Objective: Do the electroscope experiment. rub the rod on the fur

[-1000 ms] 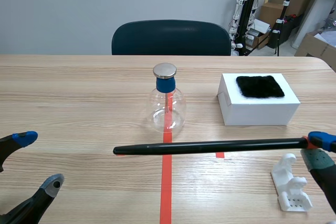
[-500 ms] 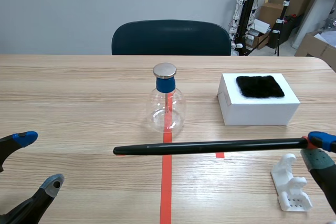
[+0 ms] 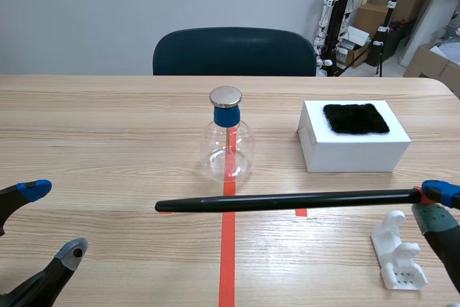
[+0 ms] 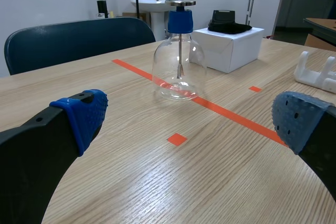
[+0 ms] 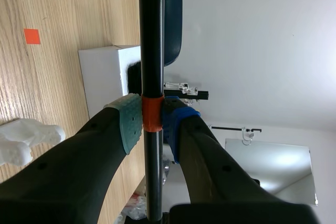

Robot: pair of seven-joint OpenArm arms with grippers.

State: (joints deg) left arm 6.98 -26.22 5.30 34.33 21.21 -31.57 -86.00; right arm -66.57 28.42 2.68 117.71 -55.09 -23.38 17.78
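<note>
1. Scene view: our right claw (image 3: 435, 203) grips one end of a long black rod (image 3: 287, 200), level above the wooden table (image 3: 108, 134) and crossing the red tape before the clear glass flask with blue stopper (image 3: 228, 145). The black fur patch (image 3: 356, 118) tops a white cardboard box (image 3: 352, 152), well beyond the rod. Our left claw (image 3: 54, 219) gapes, holding nothing, near the table's near edge.
2. Left wrist view: wood runs bare between our spread fingers to the flask.
3. Right wrist view: here we see both pads pinching the rod's orange band.
</note>
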